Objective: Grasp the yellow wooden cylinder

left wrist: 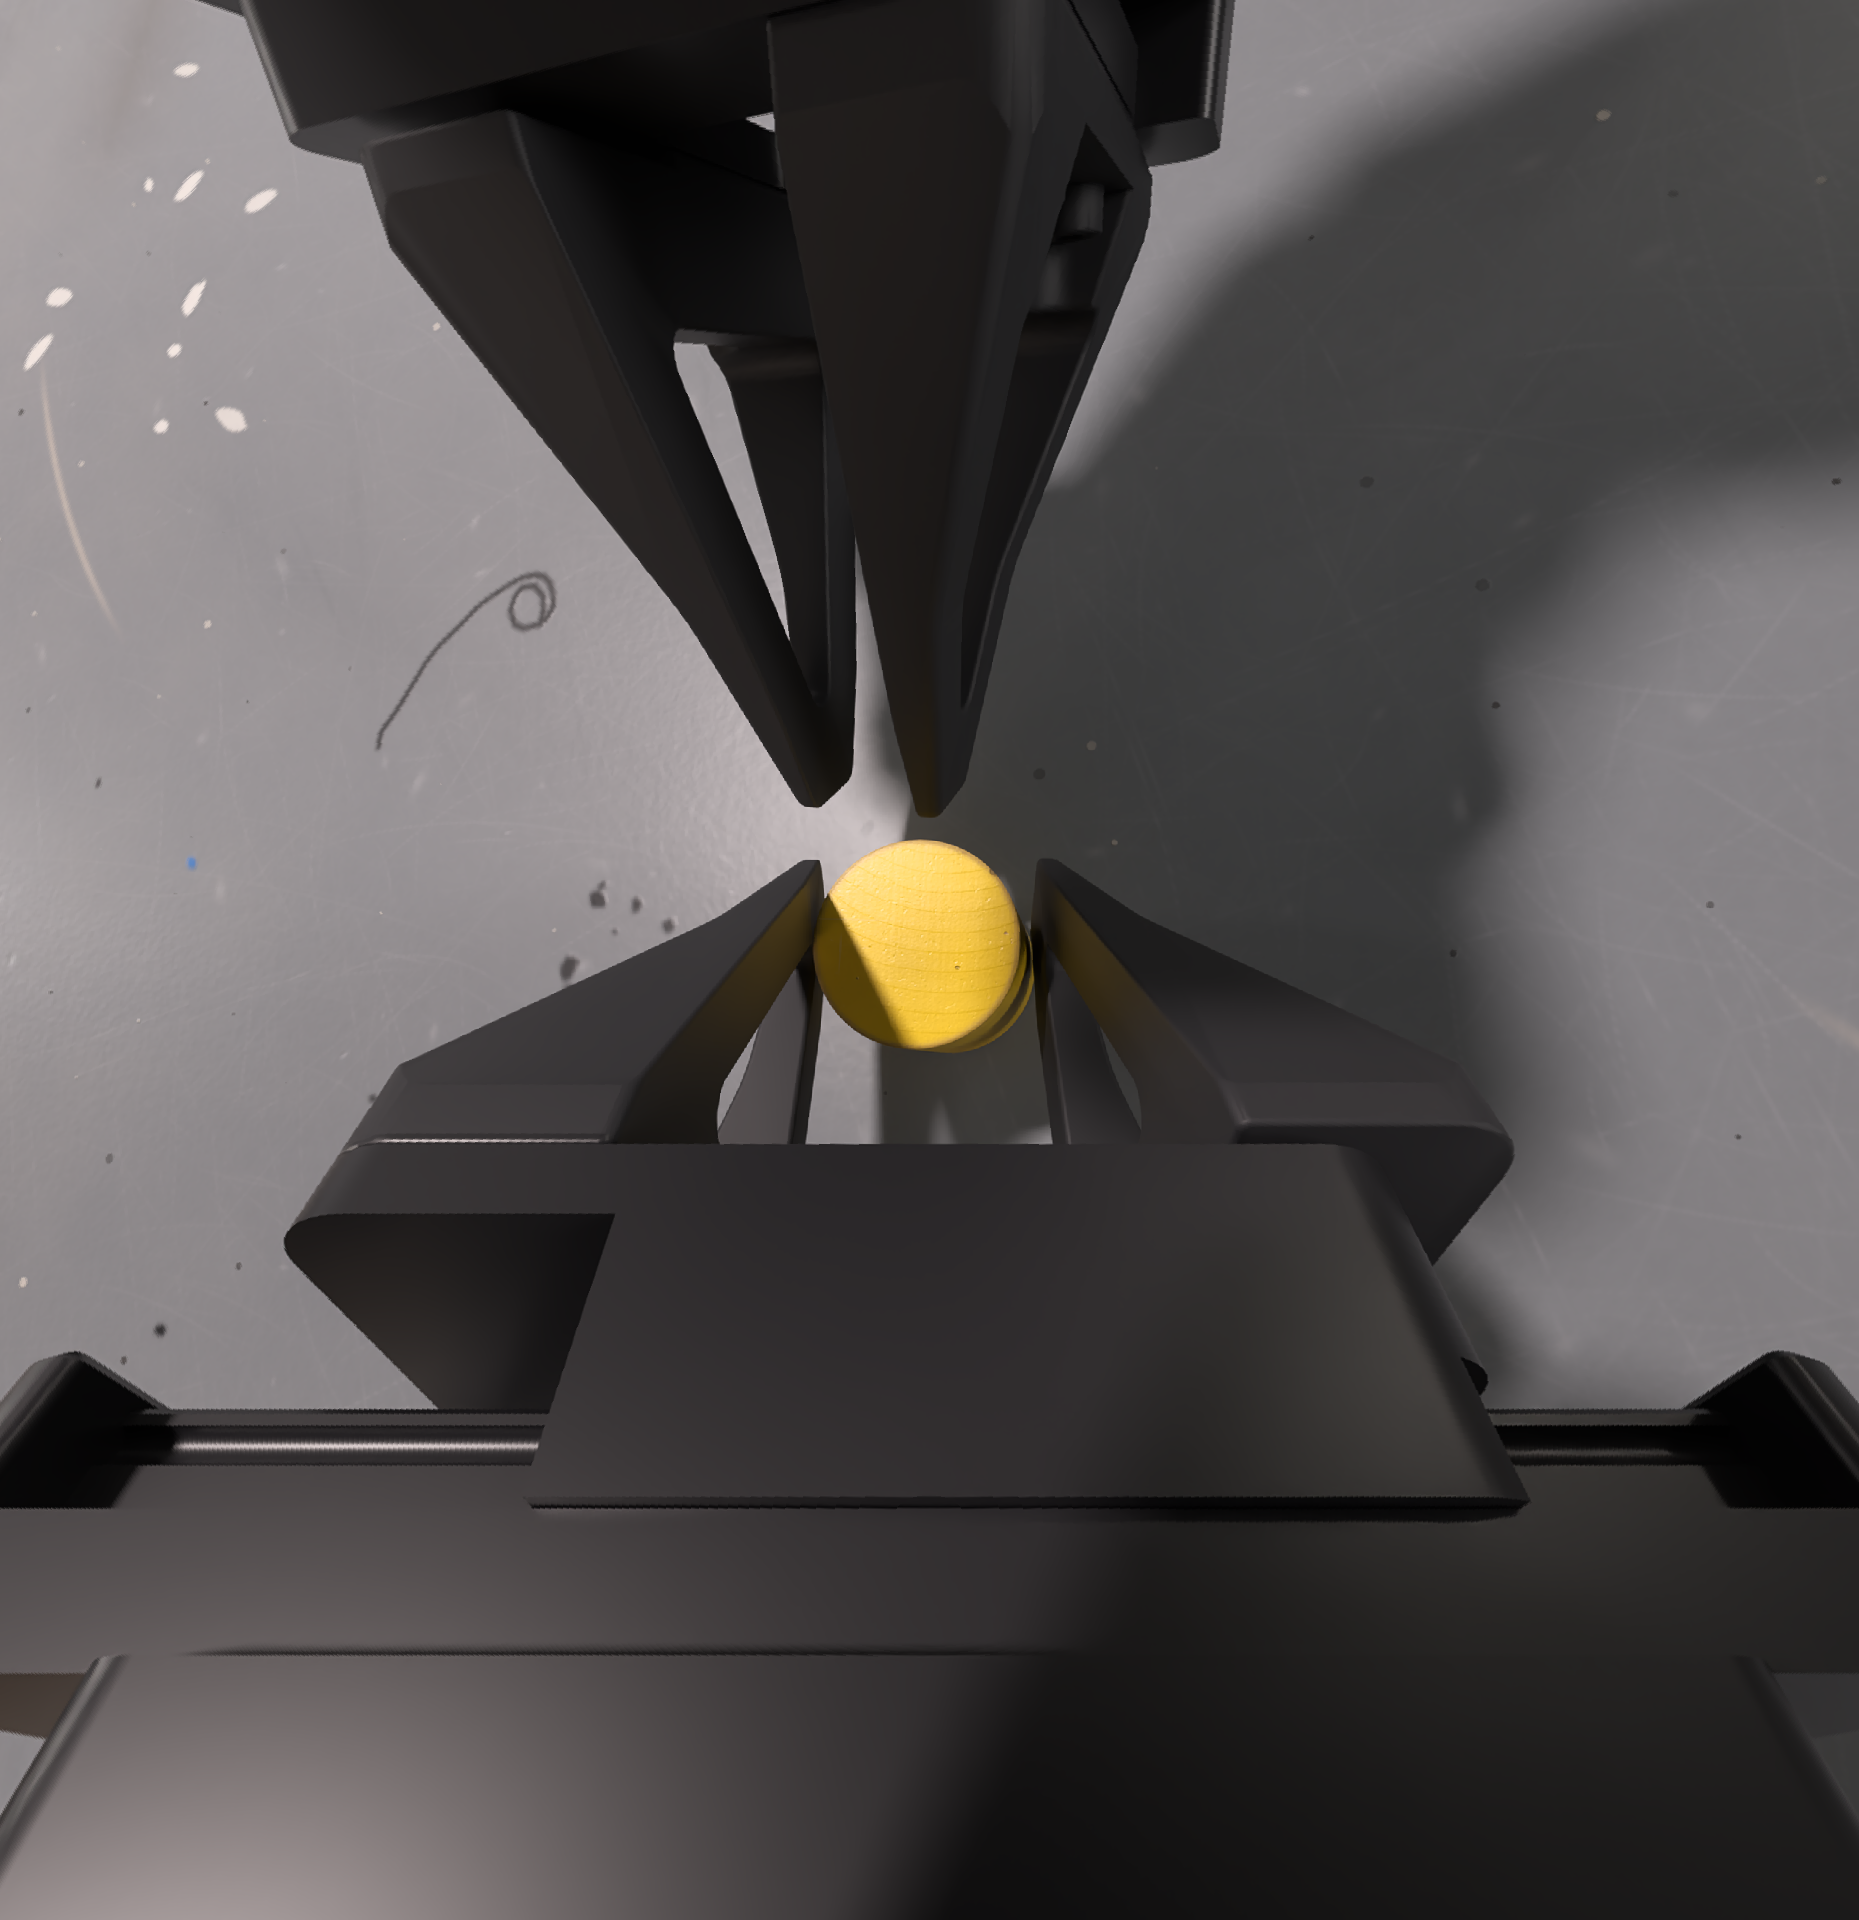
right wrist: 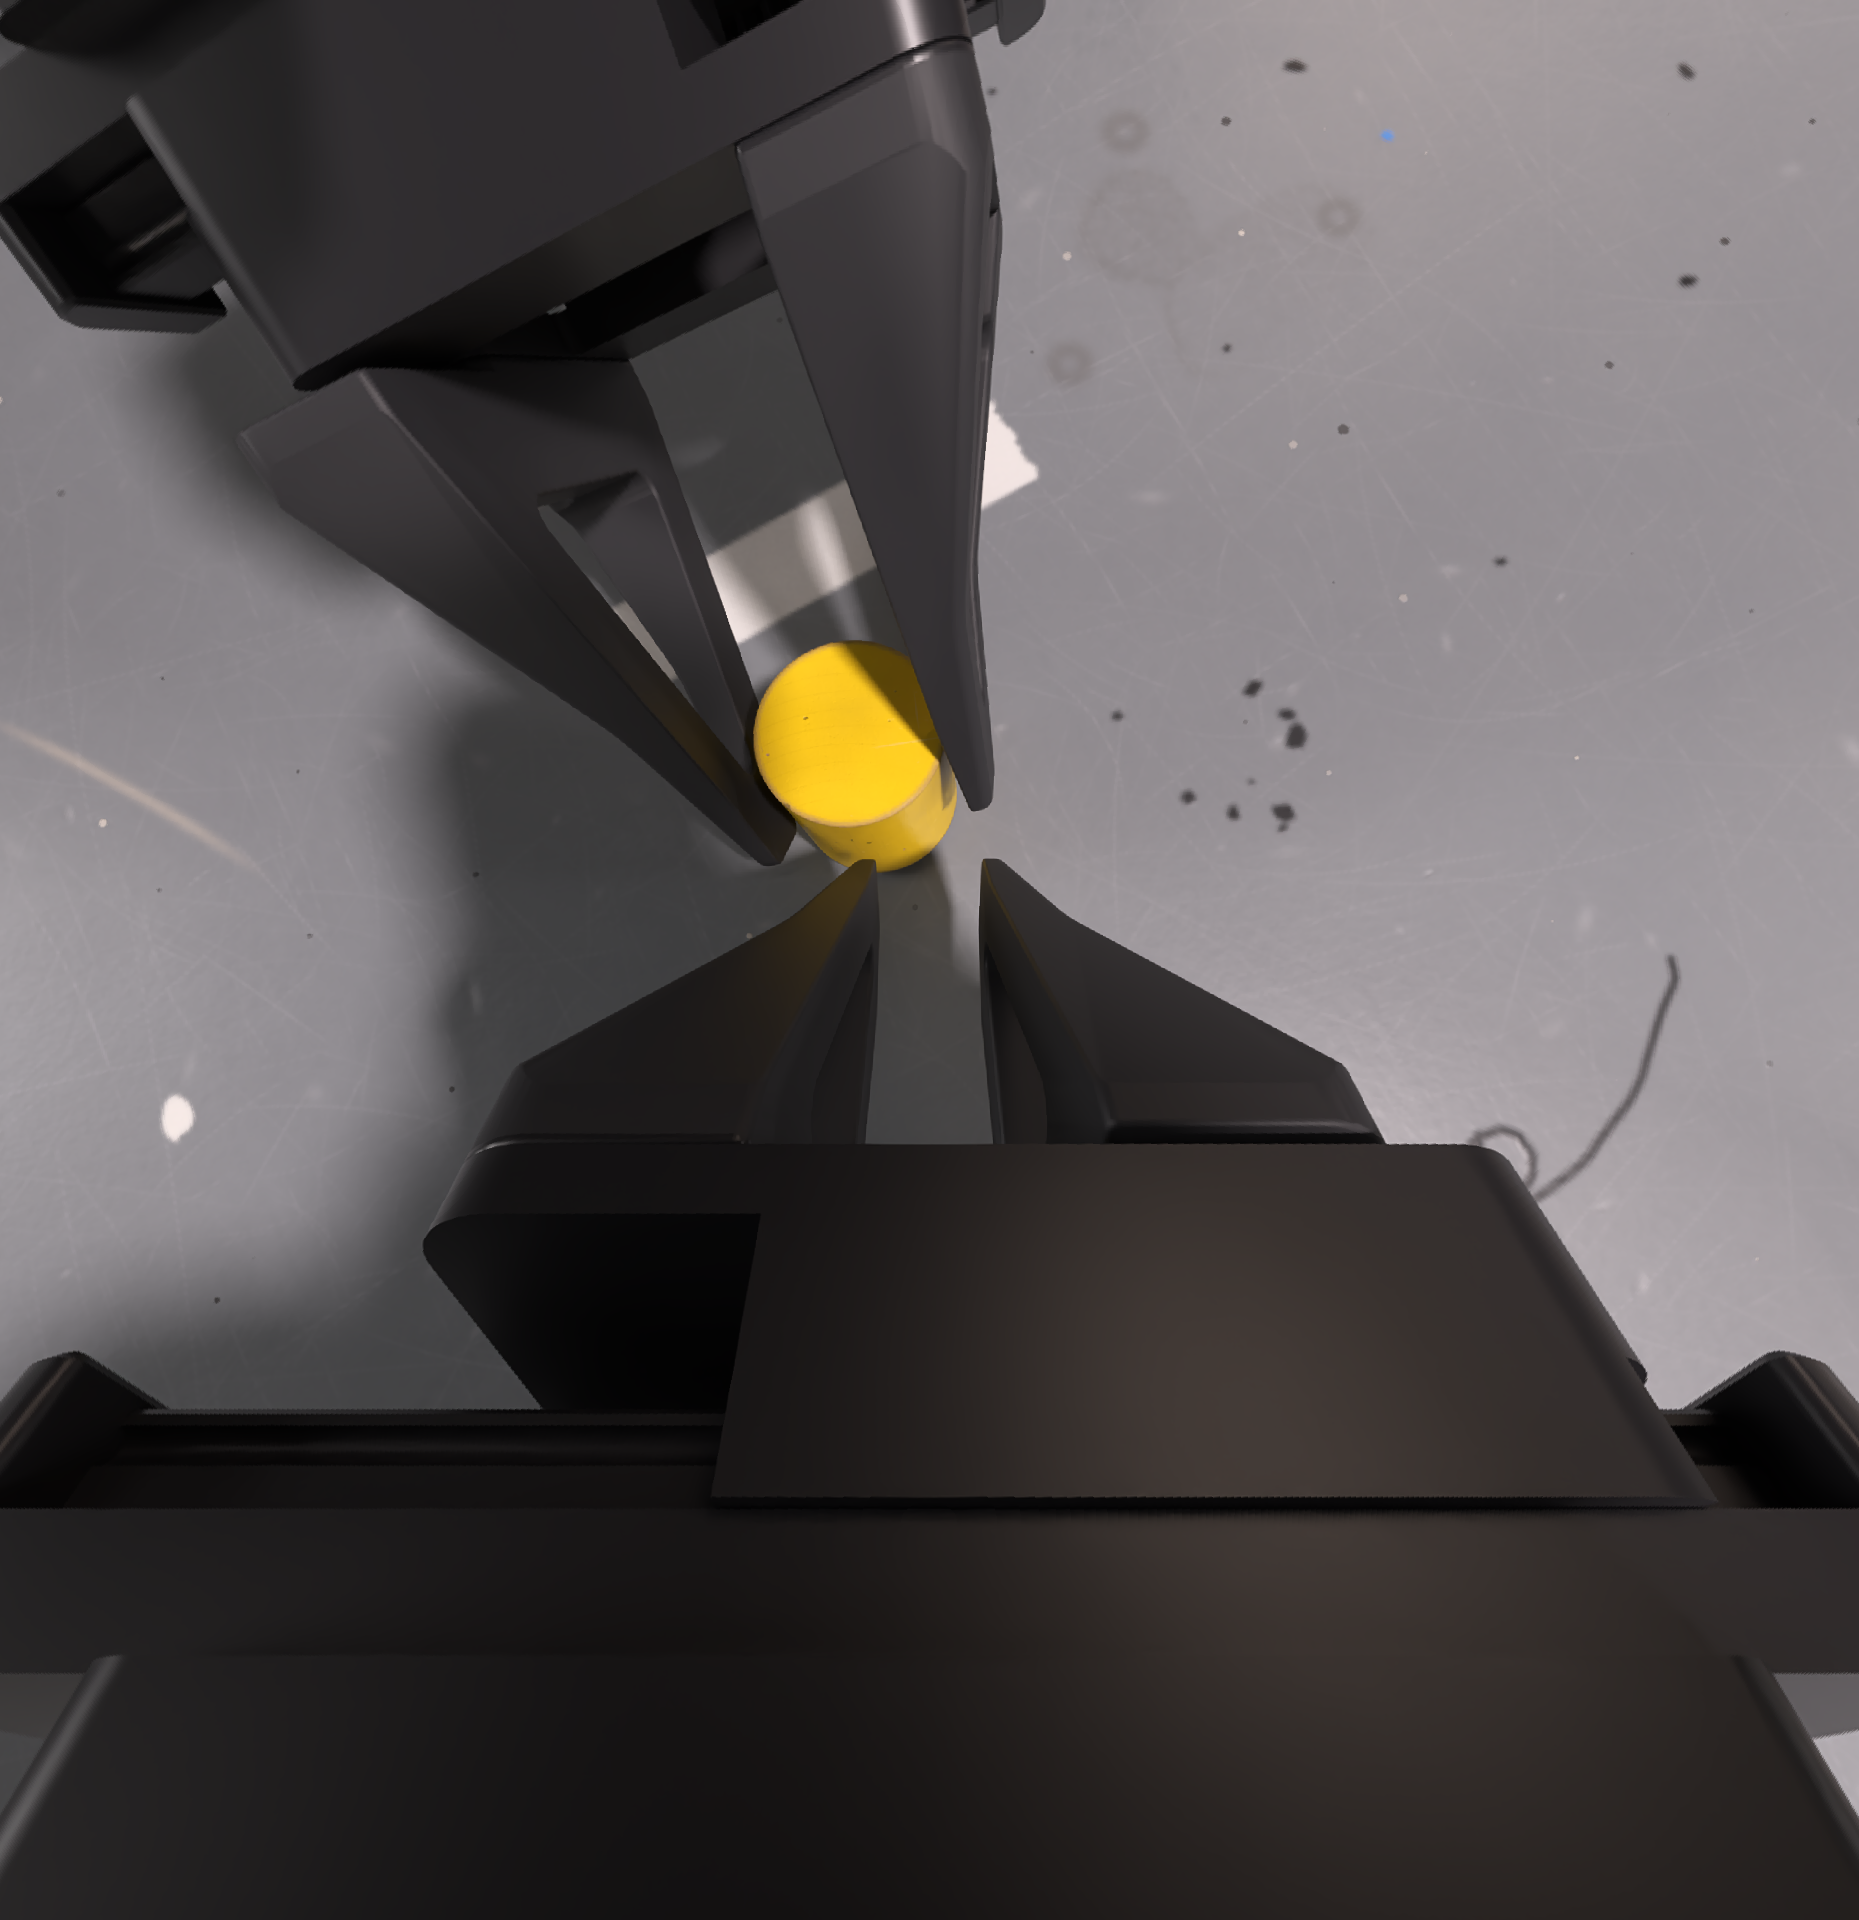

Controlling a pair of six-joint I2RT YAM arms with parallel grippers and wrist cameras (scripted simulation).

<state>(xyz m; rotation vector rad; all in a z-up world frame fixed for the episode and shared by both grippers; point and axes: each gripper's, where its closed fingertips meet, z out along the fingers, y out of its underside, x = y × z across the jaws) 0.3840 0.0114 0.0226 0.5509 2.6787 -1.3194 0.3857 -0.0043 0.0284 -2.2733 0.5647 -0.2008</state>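
The yellow wooden cylinder [left wrist: 920, 945] stands upright, and I see its round top face. My left gripper [left wrist: 927, 878] is shut on it, one black finger against each side. The right wrist view shows the same grip from the far side, with the cylinder [right wrist: 842, 743] between the left gripper's [right wrist: 875, 831] fingers. My right gripper [right wrist: 927, 868] is empty, its fingers drawn together to a narrow slit, tips just short of the cylinder. It reaches in from the top of the left wrist view [left wrist: 878, 805]. I cannot tell whether the cylinder rests on the table.
The grey table [left wrist: 1424, 727] is scratched and flecked with dark and white specks. A thin dark squiggle [left wrist: 468, 644] is drawn on it to the left. A small white patch [right wrist: 1008, 468] lies behind the left gripper. Both grippers crowd the same spot.
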